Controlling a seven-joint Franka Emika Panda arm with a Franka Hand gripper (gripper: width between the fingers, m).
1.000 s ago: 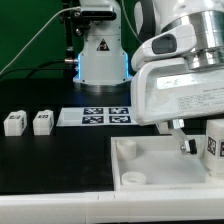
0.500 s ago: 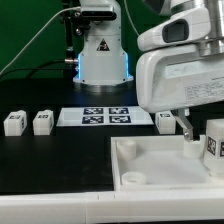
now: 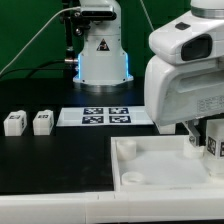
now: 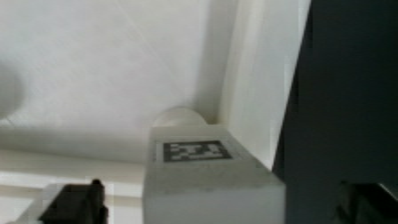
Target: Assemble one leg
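The arm (image 3: 185,85) is filling the exterior view's right and hanging over the near right corner of the tray-like part (image 3: 150,165), which is lying on the dark table (image 3: 50,160). Behind it the marker board (image 3: 105,116) is lying flat, and two spare legs (image 3: 13,122) are sitting close together at the exterior view's left. The leg (image 3: 213,142) for this step is standing upright at that near right corner, long axis vertical, just beside the arm's lower end. The exterior view is hiding most of the pincer (image 4: 217,206), so its state is not readable there. The wrist view is supplying what is missing: the leg is standing directly below the pincer, tagged face showing, with the dark fingers (image 4: 71,205) spread wide on either side and not touching it, so the pincer is open. A straight descent looks like what the grasp is calling for. Whether the leg is seated in the round corner hole (image 4: 178,116) I cannot tell.
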